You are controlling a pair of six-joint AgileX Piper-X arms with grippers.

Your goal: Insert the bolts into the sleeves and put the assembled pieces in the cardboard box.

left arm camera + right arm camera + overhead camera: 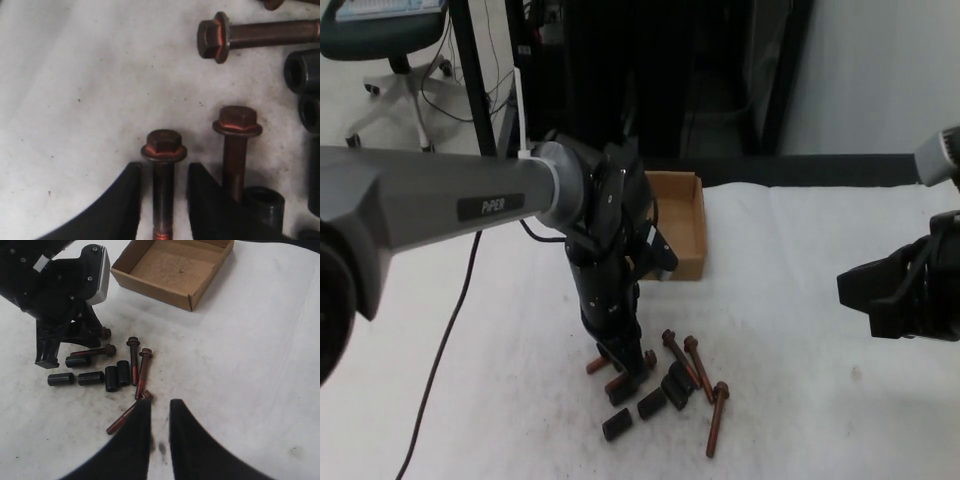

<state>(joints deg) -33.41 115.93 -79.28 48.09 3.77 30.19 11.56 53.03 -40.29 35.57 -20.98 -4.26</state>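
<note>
Several copper-coloured bolts (717, 418) and short black sleeves (617, 424) lie in a loose heap on the white cloth. My left gripper (620, 375) is down at the heap's left side. In the left wrist view it (165, 167) is open, its fingers (125, 210) straddling the shank of one bolt (163, 147) that lies flat, with thin gaps on both sides. A second bolt (235, 145) and a sleeve (265, 205) lie right beside it. My right gripper (159, 405) hovers well away from the heap, its fingers almost together with nothing between them. The cardboard box (172, 270) holds nothing.
The box (682, 225) stands just behind the left arm, near the cloth's far edge. A black cable (445, 350) trails across the left of the bench. My right gripper (850, 290) hangs at the right edge, with bare cloth between it and the heap.
</note>
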